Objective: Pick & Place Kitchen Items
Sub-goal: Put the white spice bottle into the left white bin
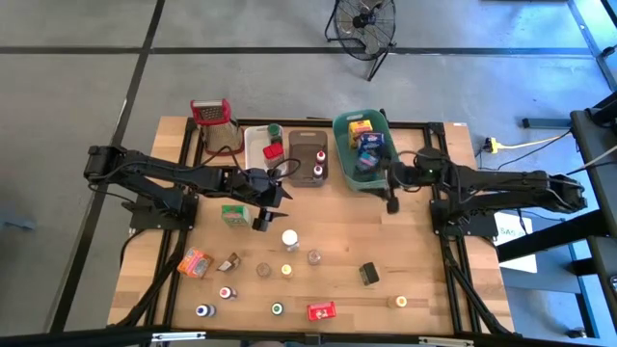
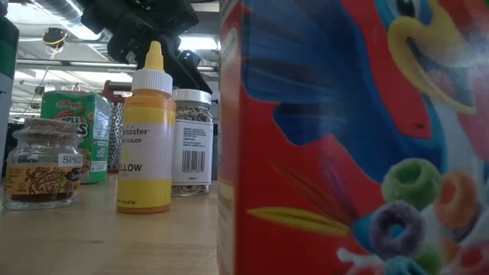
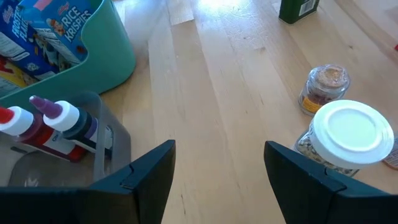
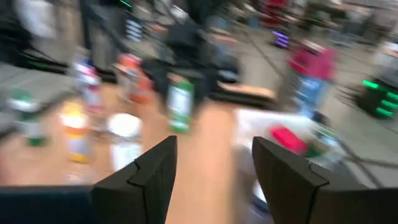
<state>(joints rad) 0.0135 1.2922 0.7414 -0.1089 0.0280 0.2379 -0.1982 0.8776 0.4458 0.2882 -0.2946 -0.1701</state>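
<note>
Overhead, the wooden table [image 1: 328, 241] carries three bins along its far edge: a white bin [image 1: 258, 146], a brown bin [image 1: 307, 159] and a teal bin [image 1: 349, 159]. Beside the white bin stands a steel box grater [image 1: 214, 125] with a red handle.

The left gripper [image 1: 273, 189] sits over the table just in front of the white and brown bins. Its jaws stand apart with bare wood between them and hold nothing; the fingers [image 3: 146, 177] frame only tabletop in the left wrist view. Ahead of them stands a white-capped jar [image 3: 348, 134], with a small spice jar [image 3: 323, 87] close behind it.

The right gripper [image 1: 392, 198] hangs just beside the teal bin, on its near right side. Its jaws are parted and empty.

The kitchen items are split between bins and table. Cereal boxes [image 1: 366, 145] fill the teal bin; two squeeze bottles [image 3: 56, 121], one red and one purple, lie in the brown bin. On the open table lie a green cereal box [image 1: 233, 214], an orange packet [image 1: 195, 262], a red box [image 1: 321, 310], a dark box [image 1: 369, 274] and scattered small jars and bottles.

At table height, a yellow food-colour bottle [image 2: 147, 134] stands upright between a cork-lidded spice jar [image 2: 43, 164] and a sprinkles jar [image 2: 192, 141].
</note>
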